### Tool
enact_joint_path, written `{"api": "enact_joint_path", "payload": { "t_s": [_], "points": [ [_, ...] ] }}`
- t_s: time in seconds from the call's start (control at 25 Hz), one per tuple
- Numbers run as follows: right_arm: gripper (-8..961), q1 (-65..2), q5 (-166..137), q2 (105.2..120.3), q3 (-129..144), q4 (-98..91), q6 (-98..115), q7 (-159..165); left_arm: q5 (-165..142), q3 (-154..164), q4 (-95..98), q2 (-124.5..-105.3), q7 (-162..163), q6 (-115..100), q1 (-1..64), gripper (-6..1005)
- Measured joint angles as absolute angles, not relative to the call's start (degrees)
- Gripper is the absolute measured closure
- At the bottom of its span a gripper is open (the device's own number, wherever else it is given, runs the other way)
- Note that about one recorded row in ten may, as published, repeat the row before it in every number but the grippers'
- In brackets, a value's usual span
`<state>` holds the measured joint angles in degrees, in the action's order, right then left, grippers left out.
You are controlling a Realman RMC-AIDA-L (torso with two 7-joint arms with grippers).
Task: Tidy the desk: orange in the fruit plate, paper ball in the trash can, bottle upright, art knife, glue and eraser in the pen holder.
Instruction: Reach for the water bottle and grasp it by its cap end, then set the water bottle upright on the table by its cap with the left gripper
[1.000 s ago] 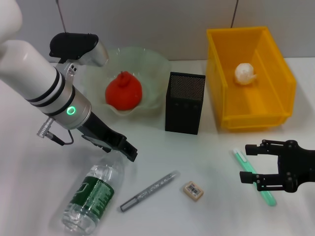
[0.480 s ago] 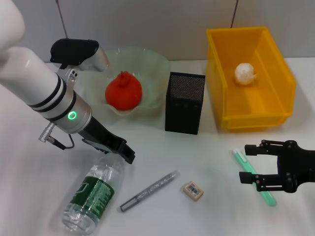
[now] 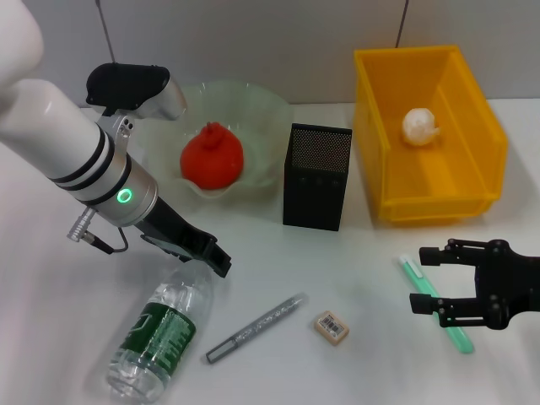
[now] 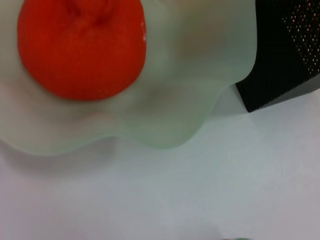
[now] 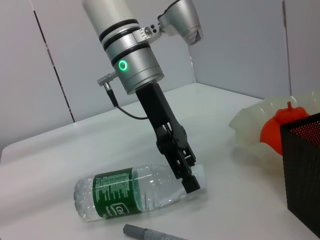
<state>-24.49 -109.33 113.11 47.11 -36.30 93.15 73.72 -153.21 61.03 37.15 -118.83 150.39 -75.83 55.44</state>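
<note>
The bottle [image 3: 160,333] lies on its side at the front left; it also shows in the right wrist view [image 5: 125,197]. My left gripper [image 3: 219,265] is shut and sits at the bottle's cap end [image 5: 190,182]; the cap is hidden behind it. The orange [image 3: 212,157] rests in the fruit plate [image 3: 253,105]. The paper ball [image 3: 419,125] lies in the trash can [image 3: 485,152]. A grey glue pen [image 3: 257,327] and the eraser [image 3: 331,327] lie in front of the pen holder [image 3: 316,177]. My right gripper [image 3: 419,278] is open, its fingers either side of a green art knife [image 3: 460,337].
The left wrist view shows the orange [image 4: 80,50], the plate's rim [image 4: 165,115] and a corner of the pen holder [image 4: 285,50]. The pen holder stands between the plate and the trash can. A wall runs behind the desk.
My left arm has shifted slightly left and down toward the bottle's cap end. The bottle and the right arm have not moved.
</note>
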Motion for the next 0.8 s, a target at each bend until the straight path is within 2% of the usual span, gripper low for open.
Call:
{"api": "enact_joint_path", "payload": {
  "t_s": [0.32, 0.8],
  "points": [
    [166, -24.52, -109.28, 113.11, 47.09, -36.30, 93.13, 73.81, -153.37, 61.88, 36.64, -118.74, 150.38, -76.04, 55.65, 550],
    [166, -24.36, -109.15, 113.11, 46.17, -36.30, 92.98, 73.84, -149.80, 58.81, 45.51, -118.09, 147.49, -82.12, 53.51, 554]
  ]
}}
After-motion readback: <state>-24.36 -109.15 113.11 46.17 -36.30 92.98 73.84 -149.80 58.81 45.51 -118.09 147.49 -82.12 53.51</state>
